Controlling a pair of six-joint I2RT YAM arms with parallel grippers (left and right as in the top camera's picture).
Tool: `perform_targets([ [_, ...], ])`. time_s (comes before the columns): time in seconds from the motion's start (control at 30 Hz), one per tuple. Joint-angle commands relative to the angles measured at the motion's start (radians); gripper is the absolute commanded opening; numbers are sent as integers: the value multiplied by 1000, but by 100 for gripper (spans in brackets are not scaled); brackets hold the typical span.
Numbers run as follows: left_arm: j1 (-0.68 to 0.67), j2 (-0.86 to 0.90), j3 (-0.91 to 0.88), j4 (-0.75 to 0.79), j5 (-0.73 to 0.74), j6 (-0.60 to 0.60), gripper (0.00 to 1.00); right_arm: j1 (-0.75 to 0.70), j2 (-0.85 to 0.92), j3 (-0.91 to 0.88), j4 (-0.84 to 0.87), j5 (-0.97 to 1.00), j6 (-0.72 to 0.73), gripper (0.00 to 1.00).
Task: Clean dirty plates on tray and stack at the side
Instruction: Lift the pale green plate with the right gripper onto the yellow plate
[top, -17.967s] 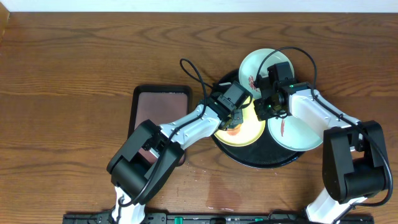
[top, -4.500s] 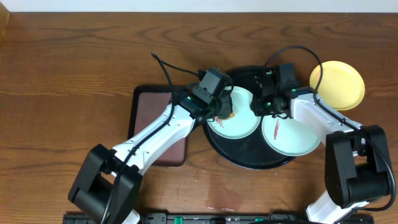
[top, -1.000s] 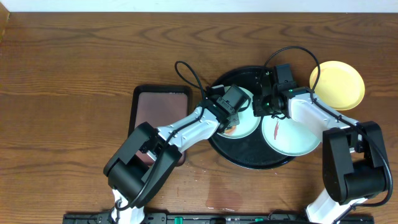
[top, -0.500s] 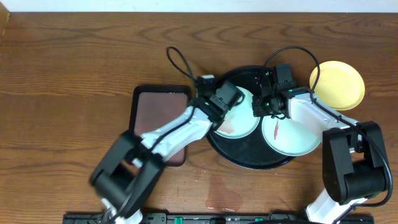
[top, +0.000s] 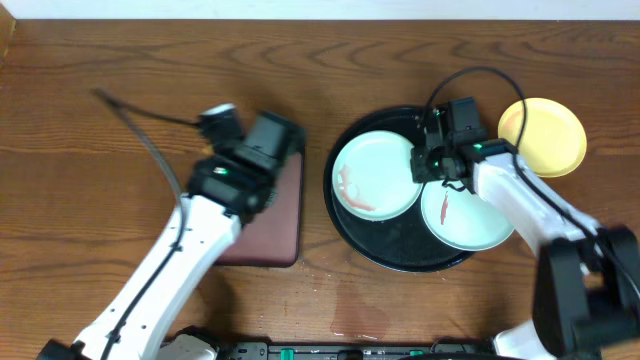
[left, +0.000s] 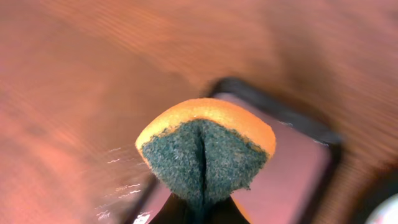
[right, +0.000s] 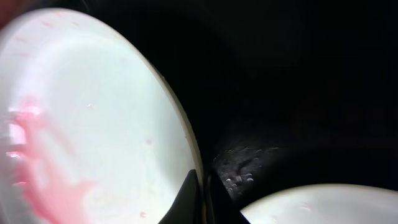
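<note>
My right gripper (right: 199, 198) is pinched tight on the rim of a smeared green plate (top: 372, 178), which is lifted above the black tray (top: 400, 262). A second green plate (top: 468, 218) with a red streak sits in that tray. The yellow plate (top: 545, 135) rests on the table (top: 120, 80) just beside the tray's right edge. My left gripper (left: 199, 214) clasps an orange-and-green sponge (left: 205, 146) above the maroon tray (top: 272, 228).

Probably a robotics lab: 2 robot arms (top: 185, 245) at a wood-grain table (top: 100, 60) against a white wall (top: 300, 8)
</note>
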Motion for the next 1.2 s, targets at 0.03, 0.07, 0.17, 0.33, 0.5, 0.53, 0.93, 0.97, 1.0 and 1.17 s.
perform_targets([
  [0.03,81,-1,-13,-46,-5,-50,8,62,-144,24,3,224,-44,1],
  [0.07,90,2,-22,-46,1,-50,8,82,-167,24,3,274,-70,1],
  [0.17,95,7,-68,-27,13,-51,7,149,-220,24,3,414,-141,1],
  [0.33,95,7,-166,63,99,-51,7,294,-269,24,23,715,-269,1],
  [0.5,95,7,-202,91,127,-51,7,405,-270,24,122,1071,-392,1],
  [0.53,96,7,-203,91,129,-51,7,417,-270,24,148,1106,-428,1],
  [0.93,95,7,-203,91,135,-51,8,461,-270,24,333,1230,-819,1],
  [0.97,95,7,-203,91,135,-51,7,461,-270,24,333,1230,-830,1],
  [1.0,95,7,-203,92,136,-51,8,461,-270,24,333,1230,-840,1],
  [1.17,95,7,-203,92,139,-55,8,461,-270,24,340,1233,-875,1],
])
